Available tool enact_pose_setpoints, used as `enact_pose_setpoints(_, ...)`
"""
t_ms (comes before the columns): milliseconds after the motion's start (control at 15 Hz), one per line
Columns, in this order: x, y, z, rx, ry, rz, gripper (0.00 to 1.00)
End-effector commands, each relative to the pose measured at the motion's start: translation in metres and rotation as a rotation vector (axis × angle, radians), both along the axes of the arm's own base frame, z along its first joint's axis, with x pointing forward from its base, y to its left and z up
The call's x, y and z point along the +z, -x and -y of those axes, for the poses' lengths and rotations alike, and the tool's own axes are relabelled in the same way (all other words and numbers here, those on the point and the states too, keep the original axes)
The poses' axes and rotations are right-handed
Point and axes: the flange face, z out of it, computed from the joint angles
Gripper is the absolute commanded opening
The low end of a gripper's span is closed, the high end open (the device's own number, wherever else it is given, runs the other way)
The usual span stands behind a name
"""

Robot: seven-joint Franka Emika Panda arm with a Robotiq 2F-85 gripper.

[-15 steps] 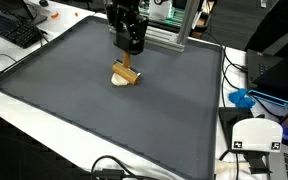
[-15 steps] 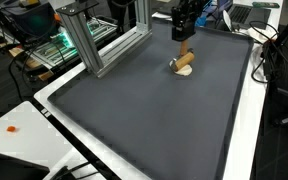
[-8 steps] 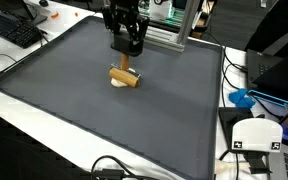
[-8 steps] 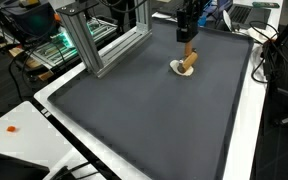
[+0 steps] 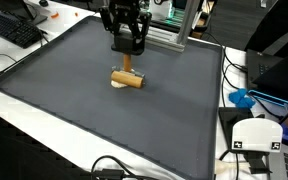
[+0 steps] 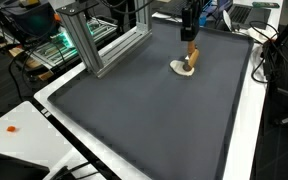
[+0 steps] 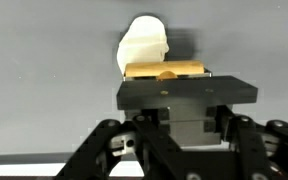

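In an exterior view the black gripper (image 6: 189,38) hangs over the far end of a dark grey mat (image 6: 154,120). Its jaws are closed on the top of a wooden piece (image 6: 190,56), whose lower end meets a white lump (image 6: 182,69) lying on the mat. An aluminium frame (image 6: 89,40) stands by the mat's far left edge with a green-lit board (image 6: 46,45) beside it, and a small orange thing (image 6: 14,128) lies on the white table (image 6: 24,145) to the left.
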Motion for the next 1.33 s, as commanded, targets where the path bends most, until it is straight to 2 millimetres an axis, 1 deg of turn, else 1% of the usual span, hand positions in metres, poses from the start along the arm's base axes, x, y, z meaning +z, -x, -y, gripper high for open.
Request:
enact_pose_setpoints(0, 0.022, 0.005, 0.005, 0.114, -0.018, 0.003, 0.35)
enact_pose_setpoints(133, 0.026, 0.005, 0.011, 0.196, 0.004, 0.011, 0.35)
enact_pose_setpoints(267, 0.025, 0.005, 0.017, 0.275, 0.023, 0.007, 0.35)
enact_pose_setpoints(467, 0.018, 0.006, 0.028, 0.386, 0.042, -0.024, 0.35)
enact_pose_setpoints(733, 0.011, 0.008, 0.036, 0.495, 0.056, -0.053, 0.35)
enact_pose_setpoints(1267, -0.005, 0.013, 0.029, 0.691, 0.097, -0.065, 0.35)
